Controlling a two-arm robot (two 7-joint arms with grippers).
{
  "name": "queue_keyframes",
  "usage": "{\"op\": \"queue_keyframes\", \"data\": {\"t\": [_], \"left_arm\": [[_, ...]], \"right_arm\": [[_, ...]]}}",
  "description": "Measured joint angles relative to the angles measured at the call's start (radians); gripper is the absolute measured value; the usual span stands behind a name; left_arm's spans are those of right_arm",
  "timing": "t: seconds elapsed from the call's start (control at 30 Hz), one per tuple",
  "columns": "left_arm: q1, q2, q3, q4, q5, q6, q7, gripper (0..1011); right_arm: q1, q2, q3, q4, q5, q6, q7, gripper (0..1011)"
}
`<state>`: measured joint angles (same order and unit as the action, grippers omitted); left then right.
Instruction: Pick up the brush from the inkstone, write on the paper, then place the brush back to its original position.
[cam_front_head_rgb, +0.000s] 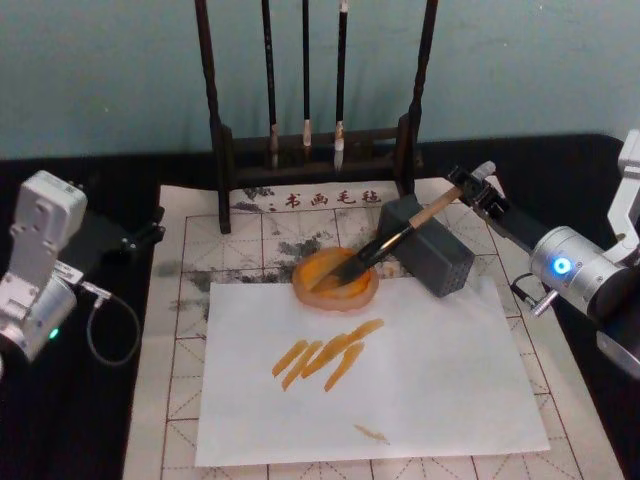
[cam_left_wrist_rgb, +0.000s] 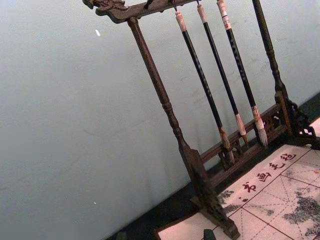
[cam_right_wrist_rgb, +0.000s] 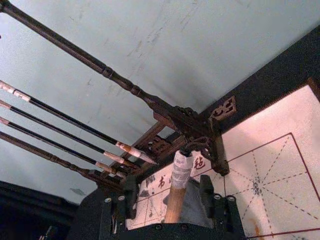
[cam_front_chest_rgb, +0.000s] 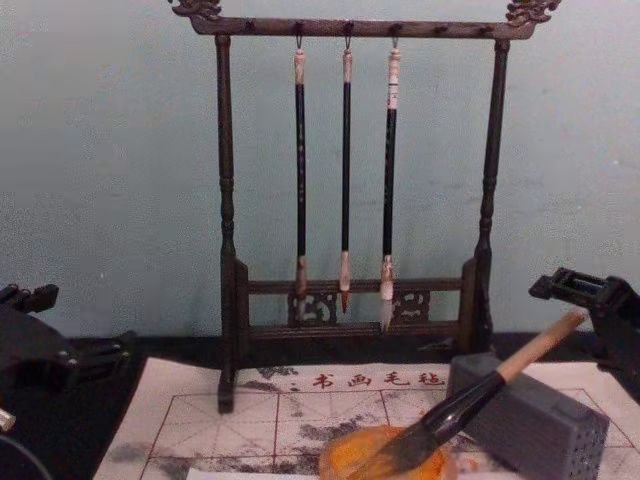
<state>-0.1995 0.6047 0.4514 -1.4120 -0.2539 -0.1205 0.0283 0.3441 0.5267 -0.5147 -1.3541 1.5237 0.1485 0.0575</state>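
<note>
1. The brush (cam_front_head_rgb: 385, 248) is lying tilted, its dark bristles resting in the orange inkstone (cam_front_head_rgb: 335, 278) near the middle of the worktop (cam_front_head_rgb: 120, 440), its black lower section leaning over the grey block (cam_front_head_rgb: 432, 250).
2. The right gripper (cam_front_head_rgb: 472, 190) is sitting at the handle's white end cap toward the worktop's right rear; in the right wrist view its fingers (cam_right_wrist_rgb: 131, 192) are standing spread on either side of the handle, not touching it.
3. The paper (cam_front_head_rgb: 250, 235) is lying flat under the inkstone, with a white sheet (cam_front_head_rgb: 440, 390) bearing orange strokes on top.
4. The left gripper (cam_front_head_rgb: 150, 232) is idling at the worktop's left edge; its fingers are fully open.
5. Three thin brushes (cam_front_chest_rgb: 345, 170) are hanging on the dark rack (cam_front_chest_rgb: 224, 200) along the rear edge.
</note>
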Motion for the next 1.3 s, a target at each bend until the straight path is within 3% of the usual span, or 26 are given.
{"op": "queue_keyframes", "data": {"t": [0.27, 0.97, 1.07, 1.3], "left_arm": [[0.000, 0.000, 0.000, 0.000, 0.000, 0.000, 0.000, 1001], [0.000, 0.000, 0.000, 0.000, 0.000, 0.000, 0.000, 1001], [0.000, 0.000, 0.000, 0.000, 0.000, 0.000, 0.000, 1001], [0.000, 0.000, 0.000, 0.000, 0.000, 0.000, 0.000, 1001]], "right_arm": [[0.000, 0.000, 0.000, 0.000, 0.000, 0.000, 0.000, 1002], [-0.007, 0.007, 0.007, -0.013, -0.003, -0.017, 0.011, 1000], [-0.013, 0.017, 0.007, -0.023, -0.024, -0.030, 0.022, 1000], [-0.048, 0.053, 0.007, -0.055, -0.131, -0.094, 0.063, 1000]]}}
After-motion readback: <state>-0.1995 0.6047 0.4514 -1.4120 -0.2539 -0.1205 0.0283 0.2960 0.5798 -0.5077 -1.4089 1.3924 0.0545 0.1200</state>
